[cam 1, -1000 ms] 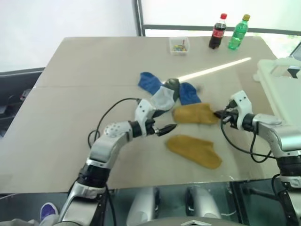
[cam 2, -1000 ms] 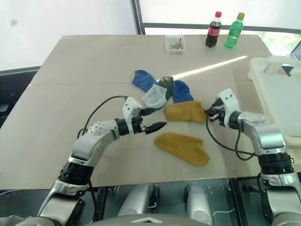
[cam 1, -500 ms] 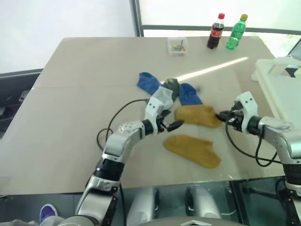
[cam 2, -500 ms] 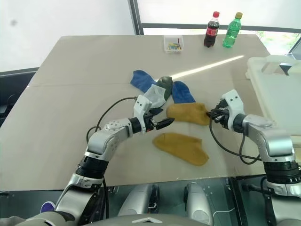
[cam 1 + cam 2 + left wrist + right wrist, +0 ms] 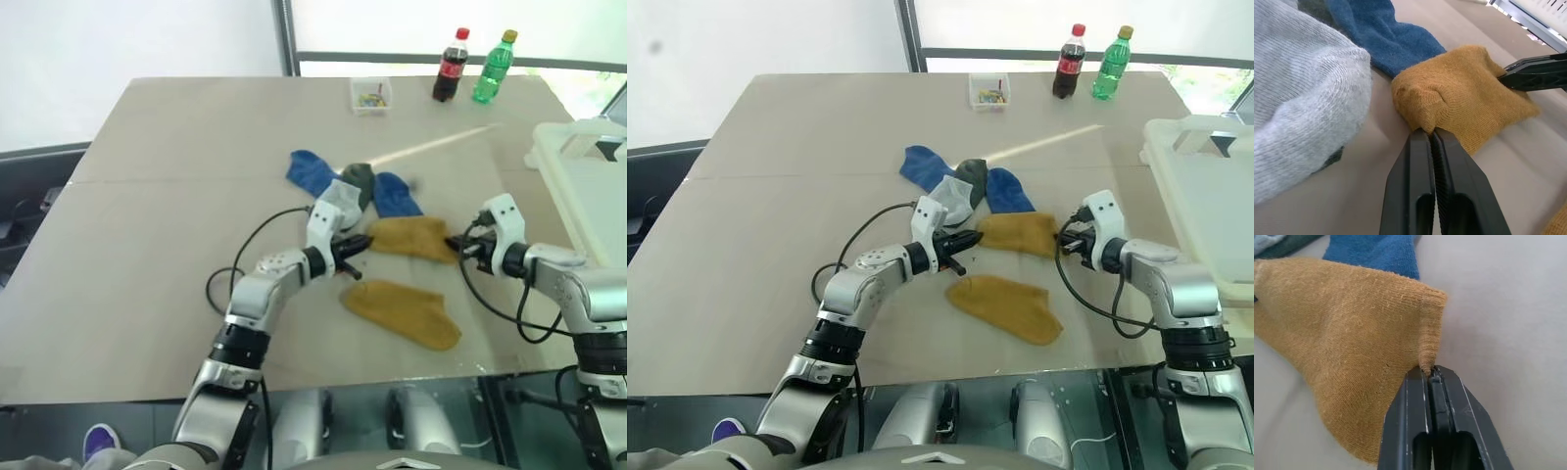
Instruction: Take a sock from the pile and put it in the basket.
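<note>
A mustard yellow sock (image 5: 411,238) lies flat at the near edge of the pile (image 5: 345,188) of blue, grey-white and dark olive socks. My left gripper (image 5: 361,243) is shut on this sock's left end; in the left wrist view the fingertips (image 5: 1420,139) pinch a fold of the yellow fabric (image 5: 1464,93). At the sock's right end my right gripper (image 5: 457,245) is shut on the cuff (image 5: 1425,333), its black tips also showing in the left wrist view. The cream-white basket (image 5: 578,166) stands at the table's right edge, beyond my right arm.
A second mustard sock (image 5: 403,312) lies alone near the table's front edge. At the far side stand a small clear box (image 5: 371,95), a cola bottle (image 5: 451,67) and a green bottle (image 5: 495,68). A black cable loops from each forearm.
My left gripper has moved right and forward to the yellow sock's left end and closed on it. The right gripper has stayed at the sock's right end.
</note>
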Robot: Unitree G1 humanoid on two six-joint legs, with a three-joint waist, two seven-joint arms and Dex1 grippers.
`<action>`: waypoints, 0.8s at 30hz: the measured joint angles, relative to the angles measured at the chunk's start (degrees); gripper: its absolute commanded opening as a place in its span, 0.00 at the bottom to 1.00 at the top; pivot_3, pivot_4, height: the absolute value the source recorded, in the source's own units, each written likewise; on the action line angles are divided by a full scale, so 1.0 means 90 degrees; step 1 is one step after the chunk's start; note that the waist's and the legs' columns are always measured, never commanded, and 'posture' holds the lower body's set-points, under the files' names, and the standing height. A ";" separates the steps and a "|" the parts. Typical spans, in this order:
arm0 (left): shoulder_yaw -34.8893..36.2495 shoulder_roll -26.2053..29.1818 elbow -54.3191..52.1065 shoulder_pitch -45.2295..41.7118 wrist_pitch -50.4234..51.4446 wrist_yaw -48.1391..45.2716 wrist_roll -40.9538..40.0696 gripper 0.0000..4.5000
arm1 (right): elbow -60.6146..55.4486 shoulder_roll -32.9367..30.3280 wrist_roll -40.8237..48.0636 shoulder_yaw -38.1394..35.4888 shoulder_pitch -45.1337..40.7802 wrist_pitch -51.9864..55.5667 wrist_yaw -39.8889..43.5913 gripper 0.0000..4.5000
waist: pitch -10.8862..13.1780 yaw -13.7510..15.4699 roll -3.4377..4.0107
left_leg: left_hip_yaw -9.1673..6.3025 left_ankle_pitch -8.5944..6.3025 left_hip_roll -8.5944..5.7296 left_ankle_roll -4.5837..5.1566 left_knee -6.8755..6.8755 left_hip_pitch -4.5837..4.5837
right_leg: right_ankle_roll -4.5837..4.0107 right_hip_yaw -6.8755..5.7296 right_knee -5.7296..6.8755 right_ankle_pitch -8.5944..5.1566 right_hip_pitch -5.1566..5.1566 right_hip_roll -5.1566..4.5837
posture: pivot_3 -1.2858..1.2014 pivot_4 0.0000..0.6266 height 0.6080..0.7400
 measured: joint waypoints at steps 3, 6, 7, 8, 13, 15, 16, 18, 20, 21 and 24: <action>0.0145 0.0052 -0.0261 0.0135 -0.0001 -0.0209 -0.0204 0.02 | -0.0470 -0.0019 0.0338 -0.0262 0.0004 0.0247 0.0034 0.00 | 0.0000 -0.0001 0.0000 | -0.0001 0.0000 0.0002 0.0000 0.0000 -0.0002 | 0.0000 0.0001 0.0000 0.0000 -0.0002 -0.0001 | 0.52 0.24 0.94; 0.0238 0.0146 -0.0656 0.0215 0.0087 -0.0449 -0.0534 0.02 | -0.1039 -0.0089 0.0714 -0.0525 0.0009 0.0526 0.0091 0.00 | 0.0000 0.0001 0.0000 | -0.0003 0.0000 0.0003 0.0000 0.0000 -0.0002 | -0.0001 0.0000 -0.0001 0.0000 -0.0001 -0.0001 | 0.52 0.24 0.94; 0.0255 0.0180 -0.0768 0.0232 0.0129 -0.0507 -0.0599 0.02 | -0.1148 -0.0097 0.0779 -0.0553 0.0012 0.0586 0.0097 0.00 | 0.0000 0.0002 0.0000 | -0.0003 -0.0001 0.0003 0.0000 0.0000 -0.0001 | -0.0001 0.0000 -0.0001 0.0000 0.0000 -0.0002 | 0.52 0.24 0.94; 0.0308 0.0246 -0.0959 0.0262 0.0242 -0.0592 -0.0770 0.02 | -0.1340 -0.0097 0.0935 -0.0647 0.0042 0.0729 0.0091 0.00 | 0.0000 0.0007 0.0001 | -0.0004 -0.0001 0.0003 0.0000 0.0000 -0.0002 | -0.0001 -0.0001 -0.0001 0.0000 0.0000 -0.0002 | 0.52 0.24 0.94; 0.0585 0.0960 -0.1563 0.0456 0.0980 -0.1039 -0.1447 0.02 | -0.2307 -0.0142 0.1793 -0.1281 0.0593 0.1537 -0.0016 0.00 | 0.0000 0.0008 0.0001 | -0.0006 -0.0001 0.0005 0.0000 -0.0001 -0.0002 | -0.0002 -0.0003 -0.0001 0.0000 0.0001 -0.0002 | 0.52 0.24 0.94; 0.0621 0.1215 -0.1738 0.0518 0.1269 -0.1198 -0.1680 0.02 | -0.2721 -0.0145 0.2124 -0.1463 0.0961 0.1803 -0.0031 0.00 | 0.0000 0.0015 0.0001 | -0.0008 -0.0001 0.0005 0.0001 -0.0001 -0.0002 | -0.0002 -0.0004 -0.0001 -0.0001 0.0001 -0.0003 | 0.52 0.24 0.94; 0.0653 0.1315 -0.1795 0.0561 0.1358 -0.1251 -0.1763 0.02 | -0.2859 -0.0148 0.2244 -0.1482 0.1091 0.1895 -0.0034 0.00 | 0.0000 0.0006 0.0001 | -0.0007 -0.0002 0.0005 0.0001 -0.0001 -0.0001 | -0.0002 -0.0003 -0.0002 -0.0001 0.0002 -0.0003 | 0.52 0.24 0.94; 0.0684 0.1612 -0.2014 0.0671 0.1716 -0.1418 -0.2074 0.02 | -0.3290 -0.0110 0.2690 -0.1730 0.1596 0.2214 -0.0121 0.00 | 0.0000 0.0007 0.0000 | -0.0008 -0.0002 0.0007 0.0001 -0.0002 -0.0003 | -0.0002 -0.0003 -0.0003 -0.0002 0.0001 -0.0003 | 0.52 0.24 0.94; 0.0721 0.1958 -0.2229 0.0800 0.2057 -0.1651 -0.2406 0.02 | -0.3714 -0.0085 0.3155 -0.2006 0.2131 0.2488 -0.0235 0.00 | 0.0000 0.0004 0.0000 | -0.0007 -0.0002 0.0007 0.0001 -0.0003 -0.0002 | -0.0002 -0.0003 -0.0004 -0.0002 0.0000 -0.0003 | 0.52 0.24 0.94; 0.0743 0.2084 -0.2277 0.0821 0.2155 -0.1740 -0.2513 0.02 | -0.3894 -0.0084 0.3325 -0.2099 0.2332 0.2582 -0.0299 0.00 | -0.0001 0.0005 0.0001 | -0.0005 -0.0002 0.0007 0.0001 -0.0002 0.0000 | -0.0007 -0.0001 -0.0004 -0.0005 0.0002 -0.0003 | 0.52 0.24 0.94; 0.0677 0.2356 -0.2382 0.0920 0.2224 -0.1914 -0.2548 0.02 | -0.4322 -0.0061 0.3657 -0.2305 0.2978 0.2589 -0.0566 0.00 | -0.0001 0.0005 -0.0001 | -0.0005 -0.0002 0.0008 0.0001 -0.0002 0.0011 | -0.0026 -0.0001 -0.0005 -0.0018 0.0012 -0.0002 | 0.52 0.24 0.94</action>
